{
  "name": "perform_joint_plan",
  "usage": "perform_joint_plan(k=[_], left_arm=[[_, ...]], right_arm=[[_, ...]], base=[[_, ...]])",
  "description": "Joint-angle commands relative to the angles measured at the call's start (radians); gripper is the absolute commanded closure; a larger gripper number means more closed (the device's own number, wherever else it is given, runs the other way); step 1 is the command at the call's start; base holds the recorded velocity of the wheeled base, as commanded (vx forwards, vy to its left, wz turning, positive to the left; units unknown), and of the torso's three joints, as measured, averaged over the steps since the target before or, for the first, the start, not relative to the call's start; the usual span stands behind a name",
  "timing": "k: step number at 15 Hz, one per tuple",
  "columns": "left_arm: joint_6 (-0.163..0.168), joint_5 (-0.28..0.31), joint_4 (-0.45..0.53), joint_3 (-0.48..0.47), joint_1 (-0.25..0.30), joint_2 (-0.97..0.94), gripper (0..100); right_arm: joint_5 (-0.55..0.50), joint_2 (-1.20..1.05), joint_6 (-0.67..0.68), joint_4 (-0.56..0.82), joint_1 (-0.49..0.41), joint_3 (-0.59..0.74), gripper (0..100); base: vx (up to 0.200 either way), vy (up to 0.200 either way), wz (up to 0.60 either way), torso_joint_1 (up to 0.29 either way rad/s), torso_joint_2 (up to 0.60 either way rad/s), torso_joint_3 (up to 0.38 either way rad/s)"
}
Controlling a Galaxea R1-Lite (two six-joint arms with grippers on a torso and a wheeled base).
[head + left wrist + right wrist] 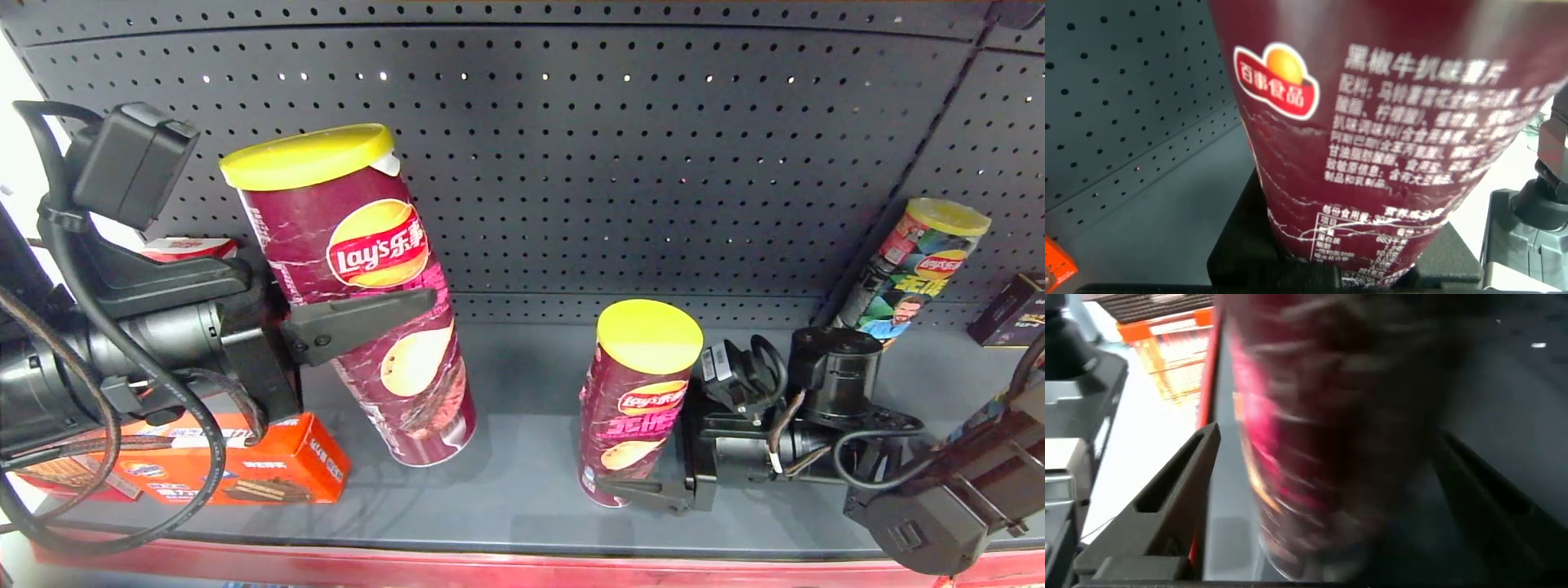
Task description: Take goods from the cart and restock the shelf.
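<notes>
A tall maroon chip can (367,286) with a yellow lid hangs tilted over the left part of the grey shelf (531,376), its base down near the shelf surface. My left gripper (384,318) is shut on its middle; in the left wrist view the can (1372,122) rises out of the gripper (1347,261). A second maroon can (637,400) stands upright at mid-shelf. My right gripper (620,469) is low around it, fingers open either side; the right wrist view shows the can (1331,441) between the spread fingers (1167,498).
An orange biscuit box (245,469) lies at the shelf's front left, with a white and red box (188,245) behind it. A colourful can (914,269) leans at the back right beside a dark box (1012,310). Perforated back panel (612,163); red front lip (522,567).
</notes>
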State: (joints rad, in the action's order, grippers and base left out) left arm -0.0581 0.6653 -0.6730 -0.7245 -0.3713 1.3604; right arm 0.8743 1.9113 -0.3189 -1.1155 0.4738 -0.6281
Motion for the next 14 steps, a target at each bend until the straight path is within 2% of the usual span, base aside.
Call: perform_joint_plan(k=[1, 5, 9, 12, 14], left_arm=[[0.0, 0.0, 0.0, 0.0, 0.0, 0.0, 100], [0.0, -0.001, 0.0, 0.002, 0.0, 0.0, 100], [0.0, -0.001, 0.001, 0.005, 0.0, -0.017, 100], [0.0, -0.001, 0.004, 0.02, 0.0, -0.043, 100], [0.0, -0.003, 0.004, 0.02, 0.0, -0.043, 100]], right_arm=[[-0.003, -0.057, 0.0, 0.002, -0.031, 0.018, 0], [-0.004, -0.14, 0.0, 0.005, -0.058, 0.053, 0], [-0.044, -0.337, 0.003, 0.019, -0.047, 0.165, 0], [-0.058, -0.572, 0.003, 0.126, -0.058, 0.249, 0], [-0.158, -0.727, 0.003, 0.25, -0.044, 0.271, 0]], base=[[0.0, 0.0, 0.0, 0.0, 0.0, 0.0], [0.0, 0.0, 0.0, 0.0, 0.0, 0.0], [0.0, 0.0, 0.0, 0.0, 0.0, 0.0], [0.0, 0.0, 0.0, 0.0, 0.0, 0.0], [0.0, 0.0, 0.0, 0.0, 0.0, 0.0]])
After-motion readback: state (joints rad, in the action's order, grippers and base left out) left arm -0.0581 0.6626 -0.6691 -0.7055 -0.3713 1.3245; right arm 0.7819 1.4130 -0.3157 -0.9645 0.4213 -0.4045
